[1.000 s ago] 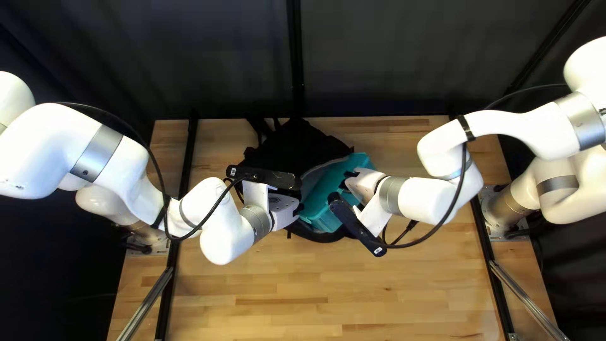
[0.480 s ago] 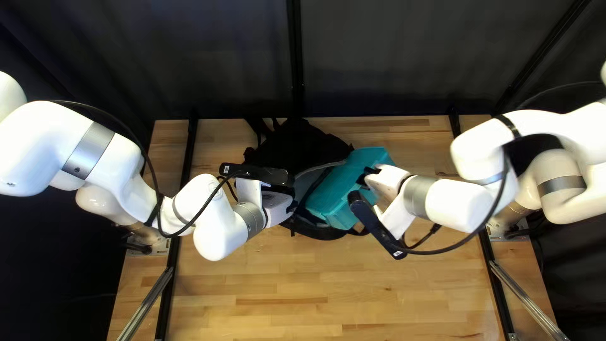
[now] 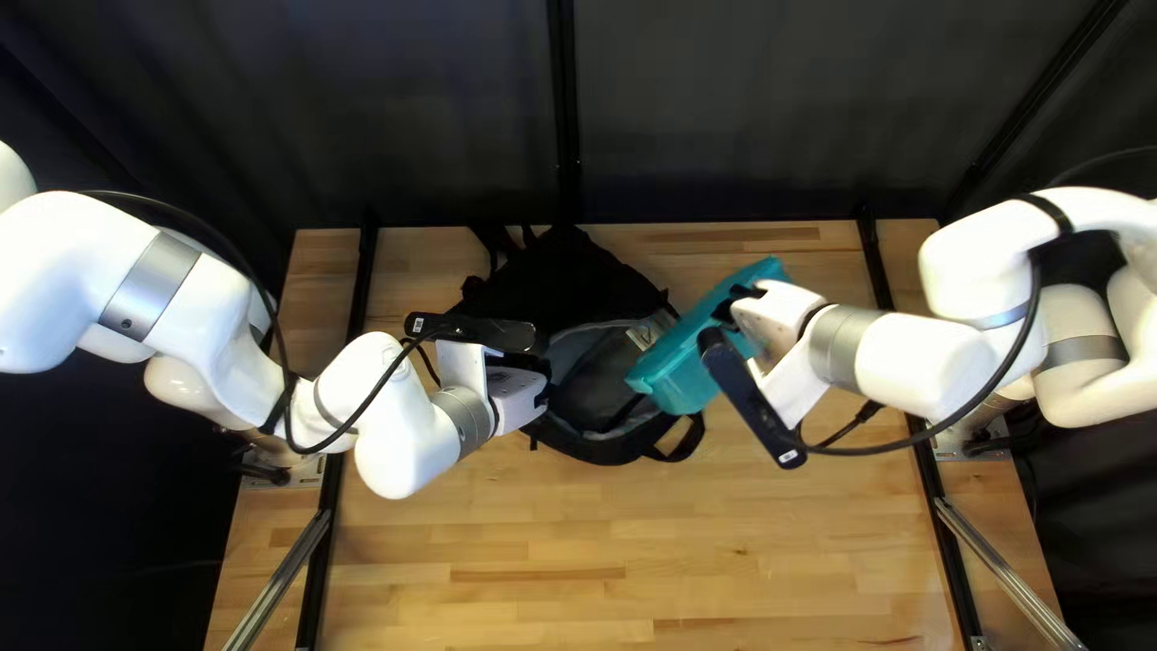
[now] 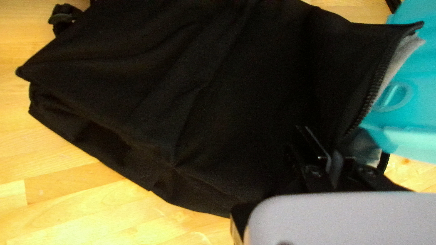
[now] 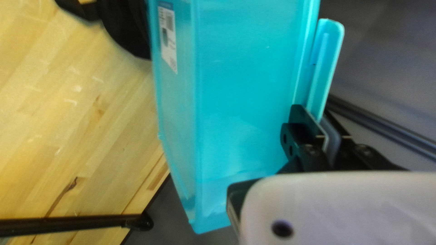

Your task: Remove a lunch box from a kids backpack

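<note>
The black backpack (image 3: 567,283) lies on the table, its open mouth showing a grey lining (image 3: 591,380). At its left side my left gripper (image 3: 542,396) holds the mouth's edge. In the left wrist view that gripper (image 4: 328,152) is shut on black cloth of the backpack (image 4: 181,95) beside the zipper. The teal lunch box (image 3: 685,362) hangs tilted just outside the mouth, right of it, with my right gripper (image 3: 727,323) at its far side. In the right wrist view the gripper (image 5: 320,121) is shut on the rim flap of the lunch box (image 5: 247,100); the flap hides the fingertips partly.
Backpack straps (image 3: 687,444) lie on the wooden table (image 3: 579,543) below the mouth and stick out at the far edge. Black rails (image 3: 311,567) run along the table's left and right sides, and a dark curtain (image 3: 723,109) hangs behind.
My right gripper has drawn the lunch box rightward out of the backpack's mouth, and the box tilts more. My left gripper has shifted slightly left, and more of the grey lining shows.
</note>
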